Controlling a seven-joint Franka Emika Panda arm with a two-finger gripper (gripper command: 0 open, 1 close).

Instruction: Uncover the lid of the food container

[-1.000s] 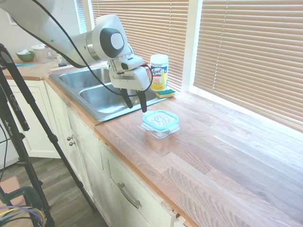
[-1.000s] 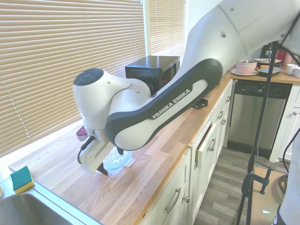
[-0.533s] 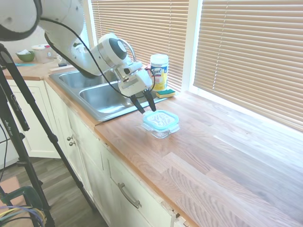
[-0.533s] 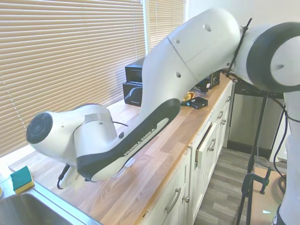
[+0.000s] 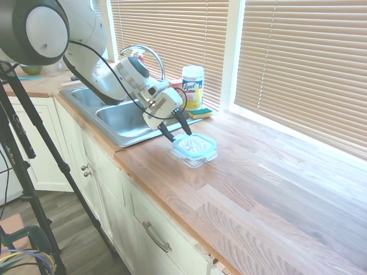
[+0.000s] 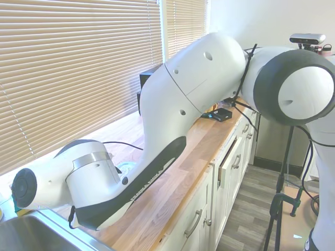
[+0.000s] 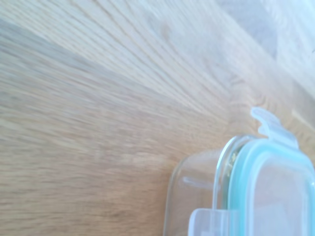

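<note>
The food container [image 5: 195,158], a small clear dish, stands on the wooden counter [image 5: 275,183] just right of the sink. The lid [image 5: 195,145], with a teal rim and a clear centre, sits on top of it. My gripper [image 5: 180,137] comes in tilted from the sink side, open, its two dark fingers spread at the lid's left edge. From close by, the wrist view shows the container's glass corner [image 7: 194,196], the lid's teal rim [image 7: 246,182] and a clear latch tab [image 7: 268,125]. The arm hides the gripper in the second exterior view.
A steel double sink [image 5: 123,120] with a faucet [image 5: 143,50] lies left of the container. A yellow Lysol canister [image 5: 192,87] and a sponge [image 5: 200,113] stand behind it by the window. The counter's front edge [image 5: 149,189] is close. Black devices [image 6: 222,114] sit further along the counter.
The arm has folded down and the gripper has tilted and dropped from above the sink's edge to the lid's left edge. The fingers stay open; the container has not moved.
</note>
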